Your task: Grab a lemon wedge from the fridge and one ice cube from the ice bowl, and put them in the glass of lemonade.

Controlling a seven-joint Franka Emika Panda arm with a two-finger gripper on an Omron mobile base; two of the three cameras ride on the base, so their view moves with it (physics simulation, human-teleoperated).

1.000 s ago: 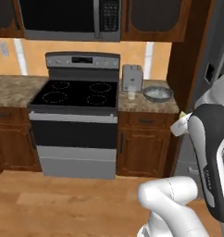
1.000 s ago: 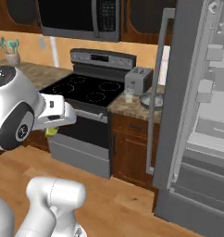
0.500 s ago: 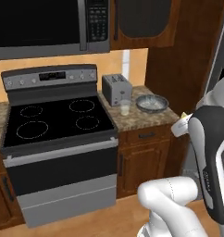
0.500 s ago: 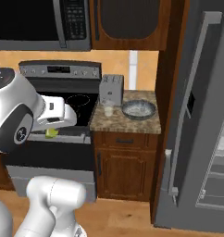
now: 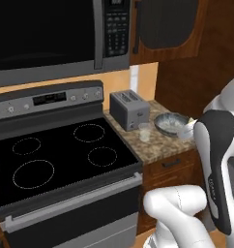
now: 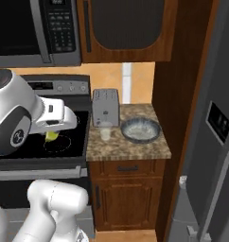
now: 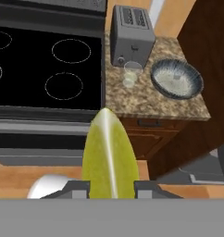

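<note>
My gripper (image 7: 111, 189) is shut on the lemon wedge (image 7: 109, 155), a yellow-green sliver standing up between the fingertips. In the right base view the lemon wedge (image 6: 51, 136) hangs under the hand, above the stove's right side and left of the counter. On the granite counter the glass of lemonade (image 7: 132, 74) (image 6: 105, 131) (image 5: 144, 131) stands just in front of the toaster. The ice bowl (image 7: 177, 78) (image 6: 141, 130) (image 5: 170, 123) lies to its right. The grey fridge (image 6: 206, 156), with its black dispenser panel, rises at the right edge.
A silver two-slot toaster (image 6: 105, 107) stands at the back of the counter (image 6: 130, 150), close behind the glass. A black stove top (image 5: 61, 157) lies to the left, with a microwave (image 5: 51, 38) above it. A dark wood cabinet wall (image 6: 182, 71) separates counter and fridge.
The whole picture has shifted: the base has driven closer to the counter, so toaster, glass and bowl look larger and nearer. The wedge stays in the gripper's hold.
</note>
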